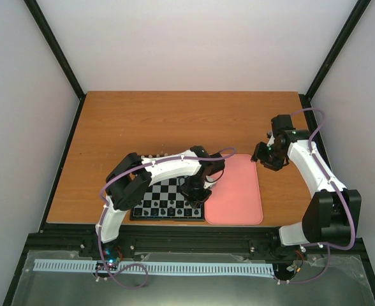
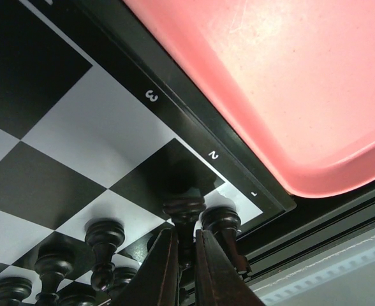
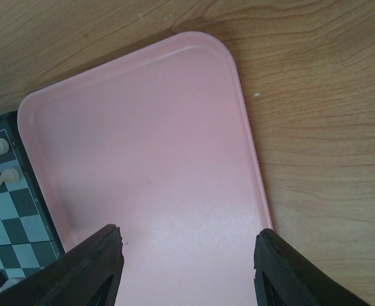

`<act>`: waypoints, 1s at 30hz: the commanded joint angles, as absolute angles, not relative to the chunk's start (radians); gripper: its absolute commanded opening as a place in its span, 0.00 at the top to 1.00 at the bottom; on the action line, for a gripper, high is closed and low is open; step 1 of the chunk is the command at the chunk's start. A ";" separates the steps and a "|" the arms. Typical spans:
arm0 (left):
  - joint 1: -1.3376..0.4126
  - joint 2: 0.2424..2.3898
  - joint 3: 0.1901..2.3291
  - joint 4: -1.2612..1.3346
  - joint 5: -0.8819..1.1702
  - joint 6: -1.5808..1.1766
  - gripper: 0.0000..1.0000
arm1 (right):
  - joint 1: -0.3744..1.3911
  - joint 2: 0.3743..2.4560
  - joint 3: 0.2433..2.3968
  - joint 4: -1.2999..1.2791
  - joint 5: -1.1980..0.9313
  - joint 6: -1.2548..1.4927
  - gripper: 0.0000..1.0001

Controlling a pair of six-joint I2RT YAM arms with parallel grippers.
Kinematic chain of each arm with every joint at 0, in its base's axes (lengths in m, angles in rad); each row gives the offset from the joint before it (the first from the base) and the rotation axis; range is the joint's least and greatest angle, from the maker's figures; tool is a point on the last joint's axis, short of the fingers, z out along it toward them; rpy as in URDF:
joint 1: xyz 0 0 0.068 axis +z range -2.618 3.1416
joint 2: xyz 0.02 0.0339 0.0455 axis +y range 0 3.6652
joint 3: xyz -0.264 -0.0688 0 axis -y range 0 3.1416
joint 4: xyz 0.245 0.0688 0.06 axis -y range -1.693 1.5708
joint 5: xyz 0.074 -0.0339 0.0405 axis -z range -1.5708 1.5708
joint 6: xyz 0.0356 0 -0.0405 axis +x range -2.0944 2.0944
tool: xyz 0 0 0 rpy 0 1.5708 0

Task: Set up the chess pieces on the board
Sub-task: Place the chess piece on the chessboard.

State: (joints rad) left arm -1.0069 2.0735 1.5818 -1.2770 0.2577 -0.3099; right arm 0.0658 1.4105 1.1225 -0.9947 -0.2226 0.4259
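Okay | left gripper (image 2: 186, 252) pinched on a black piece (image 2: 183, 208) near the board (image 2: 98, 127) corner | should be set upright, centred, neighbours (image 2: 104, 234) untouched | right gripper (image 3: 187, 247) spread over tray (image 3: 143, 127)

A brown rectangular wooden counter (image 1: 175, 121) is enclosed by plain white walls (image 1: 200, 38), which are framed by black metal corner posts (image 1: 55, 51) and evenly lit.

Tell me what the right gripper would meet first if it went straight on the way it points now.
Most likely the pink rounded rectangular tray: the open right gripper aims at its floor, nothing showing between. Depth is unclear.
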 commanded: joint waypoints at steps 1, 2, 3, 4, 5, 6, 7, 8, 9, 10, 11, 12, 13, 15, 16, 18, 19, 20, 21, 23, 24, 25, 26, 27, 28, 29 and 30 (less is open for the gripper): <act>-1.022 2.081 1.611 -1.293 0.253 -0.299 0.99 | 0.053 1.387 1.106 -0.982 -0.229 0.415 0.43; -1.022 2.083 1.613 -1.293 0.253 -0.301 0.99 | 0.053 1.388 1.106 -0.982 -0.229 0.414 0.43; -1.022 2.084 1.614 -1.293 0.253 -0.301 0.99 | 0.053 1.388 1.106 -0.981 -0.230 0.413 0.43; -1.021 2.086 1.616 -1.293 0.252 -0.301 0.99 | 0.052 1.390 1.107 -0.981 -0.230 0.413 0.43; -1.021 2.089 1.617 -1.293 0.251 -0.302 0.99 | 0.052 1.390 1.108 -0.983 -0.229 0.413 0.43; -1.022 2.091 1.617 -1.294 0.247 -0.302 0.99 | 0.052 1.391 1.108 -0.983 -0.229 0.413 0.43; -1.022 2.094 1.617 -1.294 0.245 -0.302 0.99 | 0.052 1.391 1.110 -0.983 -0.230 0.414 0.43; -1.022 2.095 1.617 -1.293 0.239 -0.303 0.99 | 0.052 1.392 1.110 -0.982 -0.231 0.413 0.43; -1.022 2.095 1.617 -1.295 0.235 -0.305 0.99 | 0.052 1.391 1.111 -0.981 -0.231 0.413 0.43; -1.021 2.096 1.619 -1.294 0.231 -0.306 0.99 | 0.052 1.393 1.111 -0.981 -0.230 0.413 0.43; -1.022 2.097 1.619 -1.295 0.228 -0.307 0.99 | 0.052 1.393 1.111 -0.982 -0.230 0.413 0.43; -1.022 2.097 1.618 -1.292 0.225 -0.307 0.99 | 0.051 1.393 1.110 -0.982 -0.230 0.414 0.43; -1.022 2.099 1.620 -1.293 0.221 -0.306 0.99 | 0.051 1.395 1.110 -0.981 -0.230 0.414 0.43; -1.022 2.103 1.623 -1.292 0.218 -0.307 0.98 | 0.051 1.395 1.110 -0.979 -0.230 0.414 0.43; -1.022 2.106 1.625 -1.294 0.216 -0.305 0.97 | 0.051 1.395 1.110 -0.981 -0.231 0.414 0.44; -1.022 2.109 1.631 -1.296 0.214 -0.303 0.96 | 0.051 1.395 1.112 -0.982 -0.232 0.414 0.44; -1.022 2.110 1.634 -1.296 0.213 -0.303 0.96 | 0.051 1.395 1.112 -0.982 -0.232 0.414 0.44; -1.022 2.110 1.637 -1.296 0.213 -0.302 0.94 | 0.051 1.394 1.112 -0.981 -0.231 0.415 0.44; -1.022 2.110 1.640 -1.296 0.211 -0.301 0.93 | 0.051 1.395 1.113 -0.982 -0.231 0.414 0.44; -1.022 2.112 1.643 -1.295 0.210 -0.300 0.92 | 0.051 1.394 1.112 -0.982 -0.231 0.414 0.44; -1.022 2.113 1.643 -1.296 0.208 -0.298 0.92 | 0.051 1.395 1.111 -0.982 -0.231 0.415 0.44; -1.022 2.113 1.642 -1.295 0.209 -0.298 0.91 | 0.051 1.395 1.112 -0.983 -0.230 0.414 0.44; -1.022 2.113 1.640 -1.295 0.208 -0.298 0.90 | 0.051 1.395 1.112 -0.983 -0.231 0.416 0.44; -1.022 2.113 1.638 -1.294 0.208 -0.296 0.90 | 0.051 1.395 1.112 -0.983 -0.231 0.415 0.44; -1.022 2.113 1.636 -1.296 0.208 -0.296 0.90 | 0.051 1.395 1.110 -0.983 -0.231 0.414 0.44; -1.022 2.113 1.635 -1.296 0.207 -0.295 0.89 | 0.050 1.395 1.111 -0.983 -0.230 0.413 0.44; -1.022 2.111 1.636 -1.297 0.206 -0.293 0.89 | 0.049 1.395 1.110 -0.983 -0.232 0.413 0.44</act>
State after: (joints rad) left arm -1.0073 2.0956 1.6131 -1.2861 0.2264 -0.3092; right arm 0.0605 1.4097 1.1118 -0.9909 -0.2253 0.4259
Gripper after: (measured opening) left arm 0.106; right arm 0.564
